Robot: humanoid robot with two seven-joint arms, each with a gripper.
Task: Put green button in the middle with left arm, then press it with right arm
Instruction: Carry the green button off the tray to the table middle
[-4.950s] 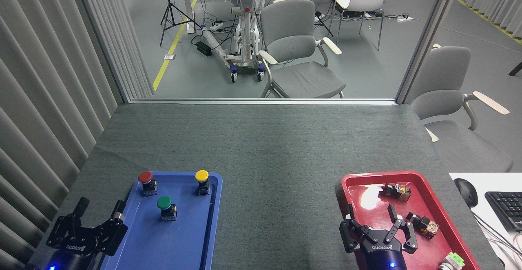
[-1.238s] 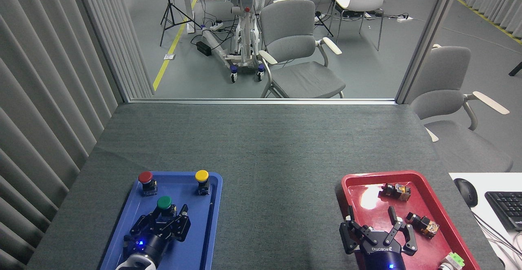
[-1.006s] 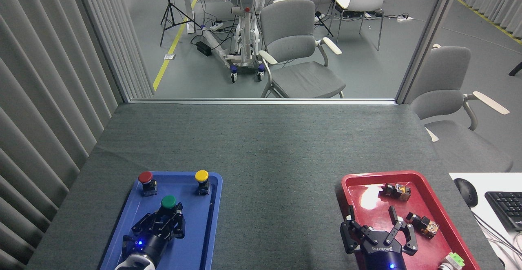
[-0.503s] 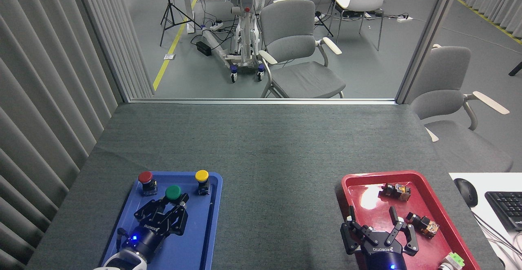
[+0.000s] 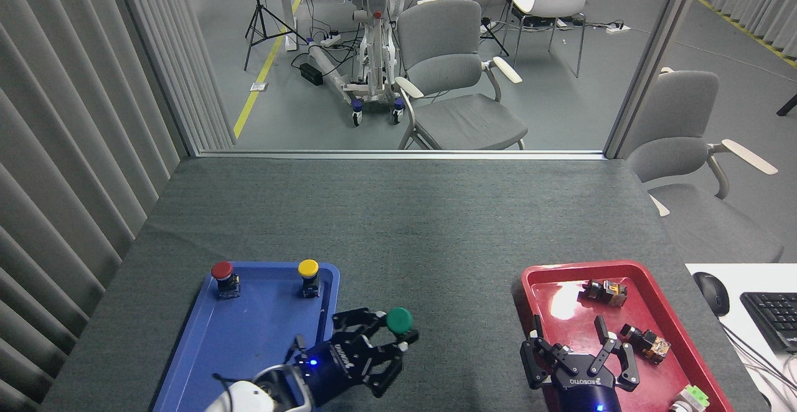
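Note:
The green button [image 5: 399,320] is lifted off the blue tray [image 5: 249,343] and hangs just right of the tray's right rim, over the grey table. My left gripper [image 5: 391,335], two-fingered with a blue light, is shut on the button's black base below the green cap. My right gripper [image 5: 579,343], two splayed fingers, hovers open over the near part of the red tray [image 5: 560,281], holding nothing.
A red button [image 5: 222,273] and a yellow button [image 5: 308,271] stand at the far end of the blue tray. Small switch parts [image 5: 603,290] lie in the red tray. A mouse [image 5: 712,294] and a keyboard [image 5: 775,320] sit at the right. Grey mat [image 5: 411,225] stretches between the trays.
My left gripper closed on the green button, lifted it and carried it right, from inside the blue tray to past its right rim. The right gripper has stayed put.

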